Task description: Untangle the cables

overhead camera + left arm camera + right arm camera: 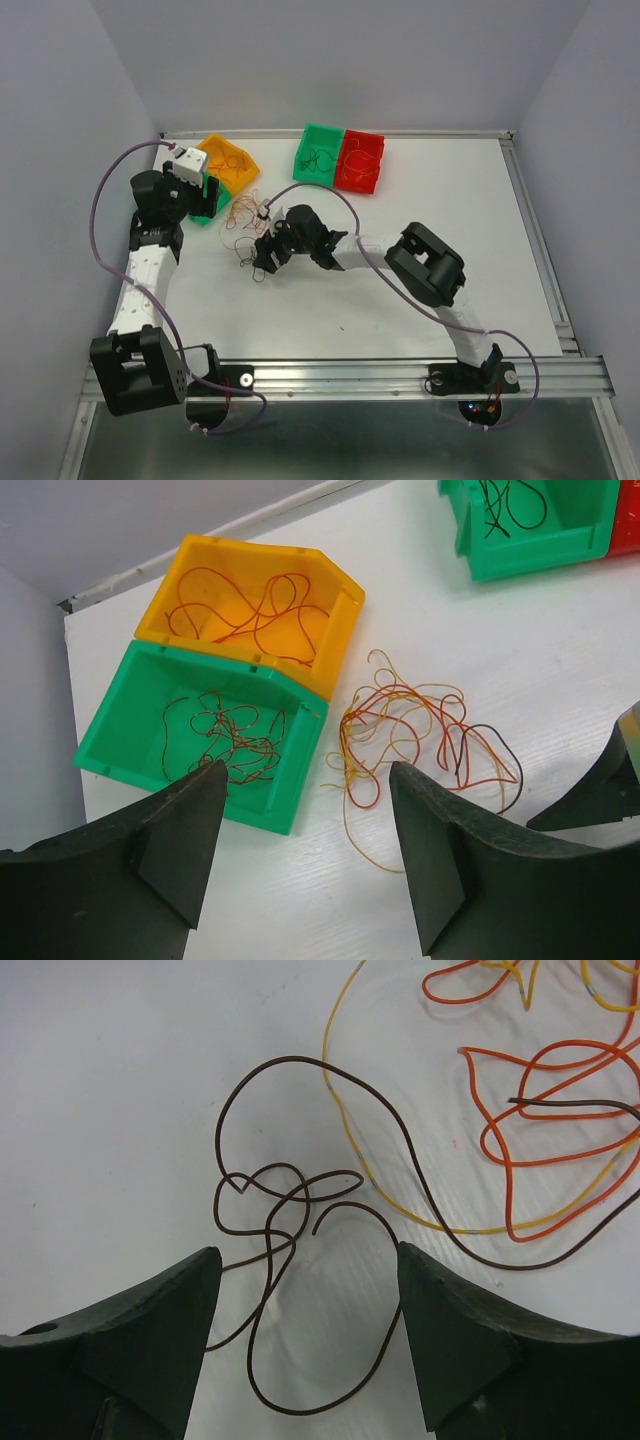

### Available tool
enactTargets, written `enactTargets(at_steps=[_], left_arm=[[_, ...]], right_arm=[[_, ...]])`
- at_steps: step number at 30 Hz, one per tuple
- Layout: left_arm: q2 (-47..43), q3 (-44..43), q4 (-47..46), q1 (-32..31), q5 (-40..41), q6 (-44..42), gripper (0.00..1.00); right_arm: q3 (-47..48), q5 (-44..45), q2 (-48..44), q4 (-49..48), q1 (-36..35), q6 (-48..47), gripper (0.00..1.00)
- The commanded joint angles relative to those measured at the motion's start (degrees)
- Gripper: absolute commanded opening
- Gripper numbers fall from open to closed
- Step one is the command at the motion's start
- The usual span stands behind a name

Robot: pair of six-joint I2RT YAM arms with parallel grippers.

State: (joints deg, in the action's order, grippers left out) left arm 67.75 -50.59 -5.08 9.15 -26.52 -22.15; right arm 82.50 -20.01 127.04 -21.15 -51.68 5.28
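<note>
A loose tangle of thin red, orange, yellow and dark cables [243, 222] lies on the white table; it also shows in the left wrist view [410, 730]. My left gripper [208, 196] is open and empty above the table beside the tangle, jaws wide [310, 850]. My right gripper [262, 256] is open and low over a dark brown cable [290, 1220], whose loop lies between the fingers without being held [310, 1300]. Orange cables [545, 1110] and a yellow cable [400, 1200] lie just beyond it.
An orange bin [335, 640] and a green bin [290, 770], each holding thin wires, stand at the left [245, 158]. A second green bin [320, 130] with dark wires and a red bin [365, 136] stand at the back. The table's rail runs behind them.
</note>
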Motion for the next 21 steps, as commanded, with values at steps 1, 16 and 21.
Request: enactTargets(at_steps=[1,16,21], left_arm=[[-1.74,0.93,-4.50,0.43,-1.07,0.80,0.77],[-2.97,2.51,-6.52,0.61,-0.90,0.80,0.77],[-3.15,2.95,-6.87,0.61,-1.51,0.71,0.77]], right_arm=[[4.86,-1.44,1.80,0.75,-0.96,-2.73,0.75],[3.03,1.47,-0.12,-2.12,-2.28,-6.25,0.01],[-5.14,-0.38,-12.15,-3.11,-2.28,-6.25,0.01]])
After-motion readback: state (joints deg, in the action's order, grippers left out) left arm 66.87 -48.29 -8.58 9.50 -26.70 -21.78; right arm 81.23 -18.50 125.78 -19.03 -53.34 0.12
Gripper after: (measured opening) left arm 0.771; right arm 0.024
